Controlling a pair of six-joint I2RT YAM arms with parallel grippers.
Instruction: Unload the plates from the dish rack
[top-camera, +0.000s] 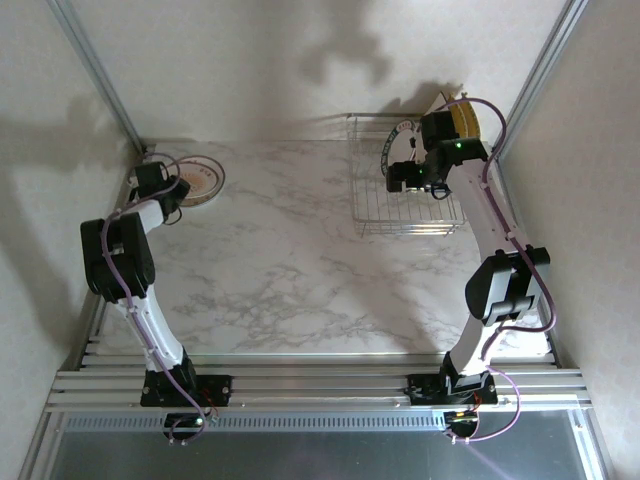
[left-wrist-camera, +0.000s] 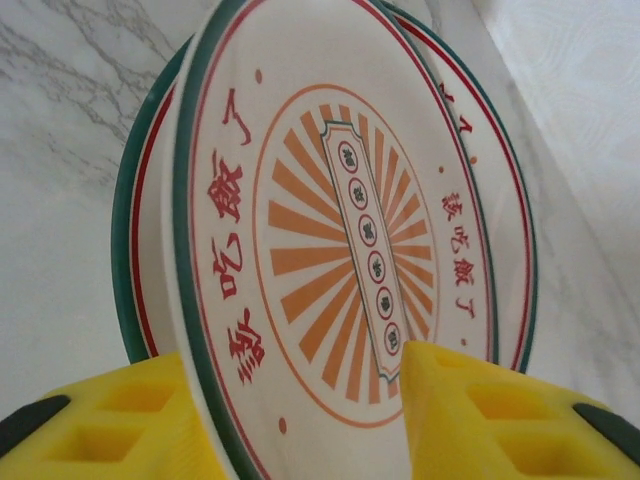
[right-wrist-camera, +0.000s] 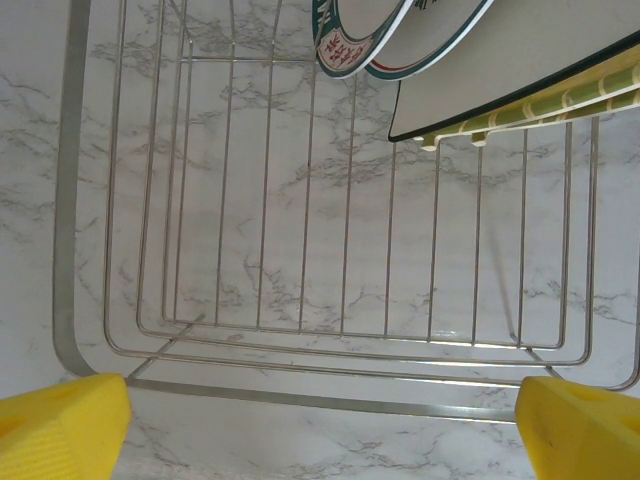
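Observation:
Round white plates (top-camera: 200, 178) with a green rim and red writing are stacked on the table at the far left. My left gripper (top-camera: 176, 190) is at their near edge. In the left wrist view the top plate (left-wrist-camera: 330, 200) lies tilted over another plate (left-wrist-camera: 505, 240), and the left gripper (left-wrist-camera: 305, 420) stands open with the top plate's rim between its yellow fingers. The dish rack (top-camera: 405, 215) sits at the far right with round plates (right-wrist-camera: 400, 30), a white square plate (right-wrist-camera: 500, 85) and a yellow woven plate (right-wrist-camera: 560, 100) upright at its back. My right gripper (top-camera: 415, 180) hovers open over the rack's bare wire floor (right-wrist-camera: 300, 250).
White walls and metal frame posts (top-camera: 100, 75) close the table in at the back and sides. The marble tabletop (top-camera: 290, 260) stretches between the plate stack and the rack. The right arm's cable (top-camera: 495, 110) loops over the rack's back corner.

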